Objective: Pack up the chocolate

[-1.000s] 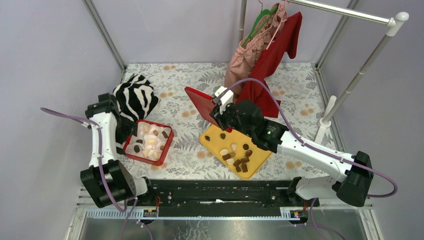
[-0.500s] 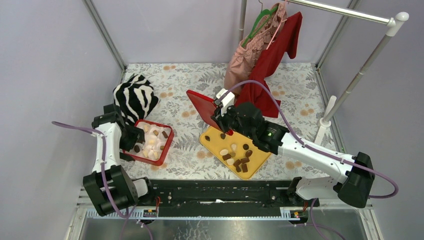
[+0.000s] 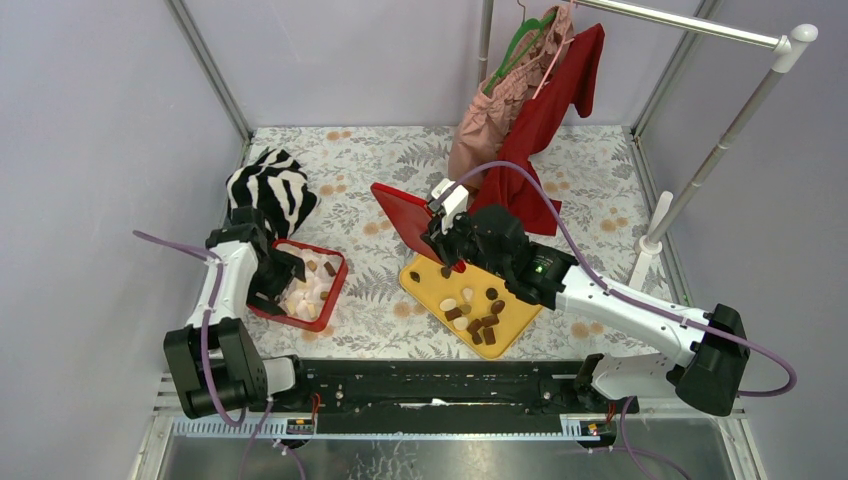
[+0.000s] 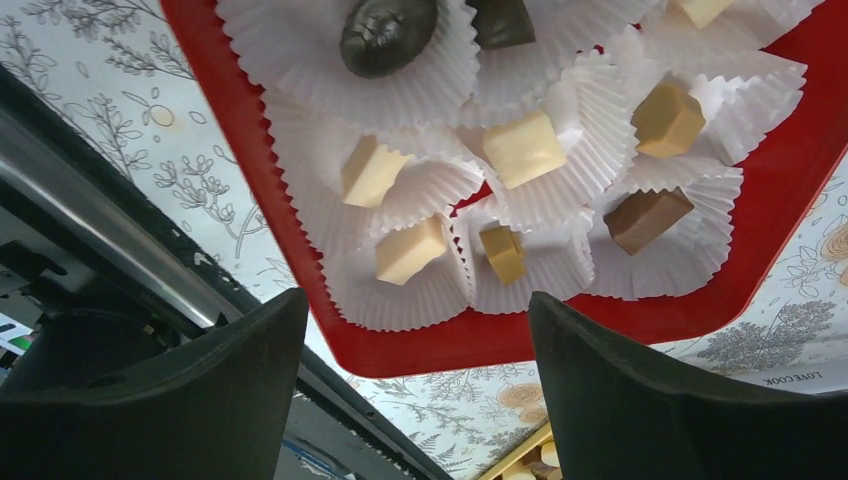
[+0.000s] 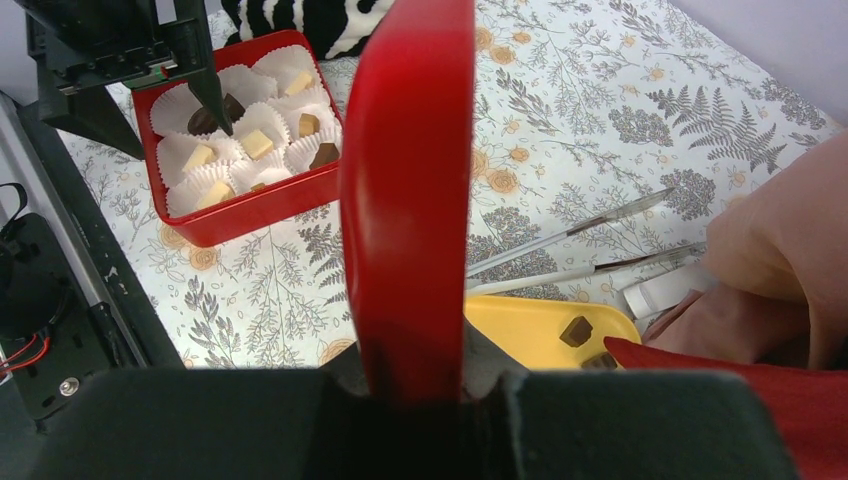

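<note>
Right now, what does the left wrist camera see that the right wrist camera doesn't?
Only the left wrist: tiny lettering printed on a pale utensil. Only the right wrist: the red lid, gripped edge-on by the right hand, and a zebra cloth. Both: the red box of chocolates in paper cups, with the open left hand above it.

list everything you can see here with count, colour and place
box: one, red, front left
tray: one, yellow, front centre
boxed chocolates: several, dark, tan and cream, in the box
loose chocolates: about a dozen, brown and cream, on the tray
lid: one, red, on edge behind the tray
cloth: one, zebra-striped, behind the box
garments: two, pink and red, hanging at the back
left gripper: one, black, open over the box
right gripper: one, black, shut on the lid
</note>
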Robot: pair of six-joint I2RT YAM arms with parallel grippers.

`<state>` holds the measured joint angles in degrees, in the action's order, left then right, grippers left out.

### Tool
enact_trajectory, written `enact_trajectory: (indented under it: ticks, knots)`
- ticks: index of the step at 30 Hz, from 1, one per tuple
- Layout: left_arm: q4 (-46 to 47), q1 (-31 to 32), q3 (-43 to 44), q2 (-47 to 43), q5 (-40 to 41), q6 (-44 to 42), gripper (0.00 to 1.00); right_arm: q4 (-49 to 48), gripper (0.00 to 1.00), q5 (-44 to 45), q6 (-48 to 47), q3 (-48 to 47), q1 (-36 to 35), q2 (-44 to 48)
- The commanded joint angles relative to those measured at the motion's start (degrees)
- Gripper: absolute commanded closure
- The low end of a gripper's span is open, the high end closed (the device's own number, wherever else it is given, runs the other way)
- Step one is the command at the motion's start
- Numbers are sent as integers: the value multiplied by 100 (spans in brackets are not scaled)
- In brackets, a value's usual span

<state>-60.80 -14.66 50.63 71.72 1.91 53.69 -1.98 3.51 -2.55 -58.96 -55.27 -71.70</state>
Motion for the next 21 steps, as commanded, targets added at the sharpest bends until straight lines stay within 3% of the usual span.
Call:
enact_trajectory:
  ticks: [1,7,14,21]
  knots:
    - [302,190,-45,95,88,303,15,-308,100,-41,35,-87,25,109]
    - [183,244,108,75,171,373,14,-295,100,-108,31,-148,25,31]
    - [-856,207,767,90,1013,597,2,-260,100,-206,7,-212,25,-43]
    - [-624,145,135,273,689,940,2,-237,100,-296,1,-230,29,-89]
